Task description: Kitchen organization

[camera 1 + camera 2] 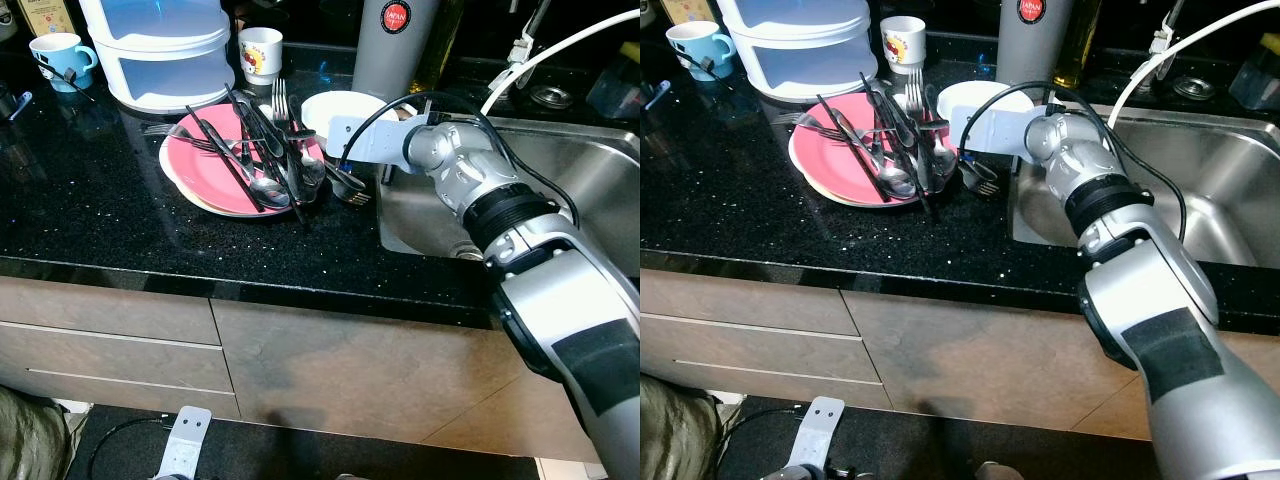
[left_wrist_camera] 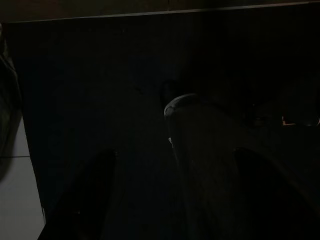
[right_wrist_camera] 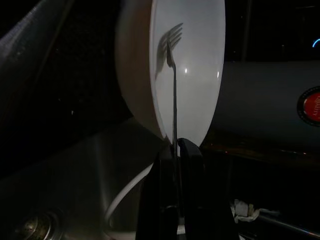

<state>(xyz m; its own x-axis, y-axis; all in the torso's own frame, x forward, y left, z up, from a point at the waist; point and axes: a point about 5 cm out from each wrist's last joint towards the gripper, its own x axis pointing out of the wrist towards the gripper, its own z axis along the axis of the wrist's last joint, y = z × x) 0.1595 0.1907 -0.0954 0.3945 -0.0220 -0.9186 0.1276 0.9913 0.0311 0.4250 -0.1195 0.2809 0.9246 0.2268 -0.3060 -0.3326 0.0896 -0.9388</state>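
My right gripper (image 3: 176, 147) is shut on a slim metal fork (image 3: 174, 90), whose tines point at the white bowl (image 1: 345, 105) and cast a shadow on it. In the left eye view the right gripper (image 1: 300, 165) is at the white bowl by the sink's edge, right of the pink plate (image 1: 195, 165) with its heap of spoons, forks and black utensils (image 1: 255, 150). The silver right arm (image 1: 460, 170) reaches in from over the sink. The left arm hangs low by the cabinet; its wrist view is very dark, with the left gripper (image 2: 175, 200) open.
A steel sink (image 1: 590, 180) lies right of the plate, with more forks (image 1: 350, 195) at its rim. Behind stand a grey flask (image 1: 390, 45), a white mug (image 1: 261, 52), a blue mug (image 1: 60, 58) and a white stacked container (image 1: 165, 55). Black counter lies bare at the front left.
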